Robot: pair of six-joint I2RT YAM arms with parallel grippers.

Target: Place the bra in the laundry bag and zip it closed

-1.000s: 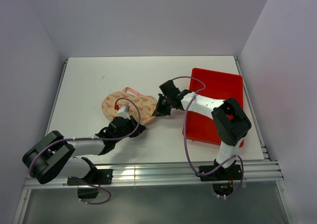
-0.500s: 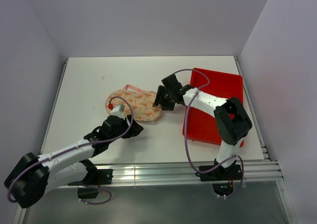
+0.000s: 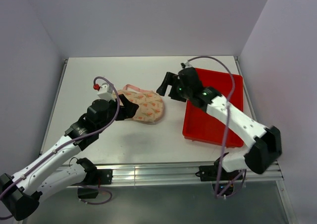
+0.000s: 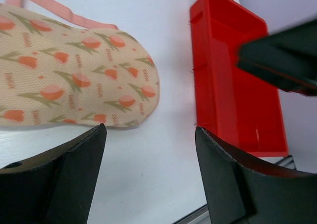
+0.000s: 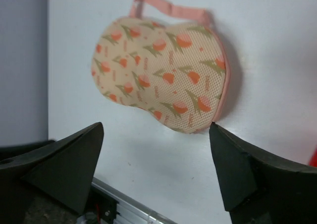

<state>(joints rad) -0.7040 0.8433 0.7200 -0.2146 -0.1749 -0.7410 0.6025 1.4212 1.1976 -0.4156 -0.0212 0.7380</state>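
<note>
The laundry bag (image 3: 144, 106) lies closed on the white table, cream with orange-red print, its pink zipper edge (image 5: 222, 85) running round the rim and a pink loop (image 5: 168, 7) at the far side. No bra shows in any view. My left gripper (image 3: 131, 106) hovers open at the bag's left end, and the left wrist view shows only bare table between its fingers (image 4: 74, 174). My right gripper (image 3: 166, 89) hangs open just right of the bag, above the table, holding nothing. Seen from the right wrist, the bag (image 5: 158, 70) lies beyond the fingertips (image 5: 233, 159).
A red plastic tray (image 3: 218, 127) sits on the right of the table, with its wall (image 4: 208, 75) close to the bag's right end. The table's front rail (image 3: 163, 172) runs along the near edge. Grey walls stand on three sides.
Both grippers have opened and let go of the bag. Both arms have lifted away from it, the right one back toward the tray. The bag has shifted slightly right.
</note>
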